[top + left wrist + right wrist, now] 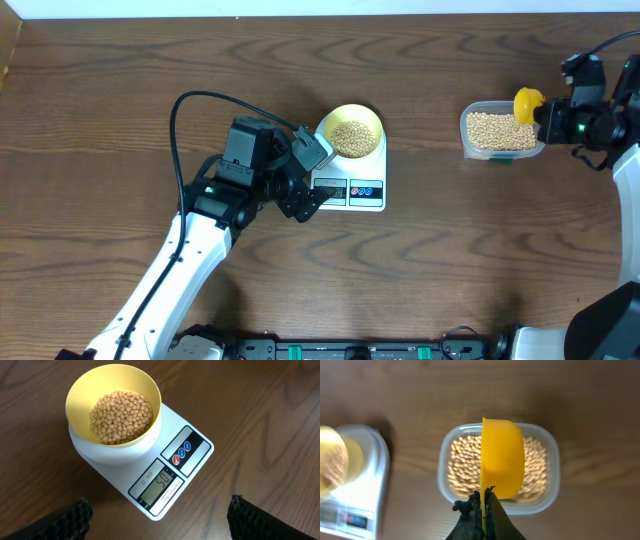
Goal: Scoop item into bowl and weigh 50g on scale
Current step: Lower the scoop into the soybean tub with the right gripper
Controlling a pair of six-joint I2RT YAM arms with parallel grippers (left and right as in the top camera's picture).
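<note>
Left end effector [157, 512]: I log it wide open, empty, by white flat scale [175, 420]; right end effector [484, 499] clamps yellow plastic scoop [502, 455].

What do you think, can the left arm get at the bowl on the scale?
Likely yes: the open left tool faces the scale and bowl up close, nothing between; the right tool holds the scoop over the tub.

Smooth plastic scale [170, 455], wood-grain table [260, 420]
</note>
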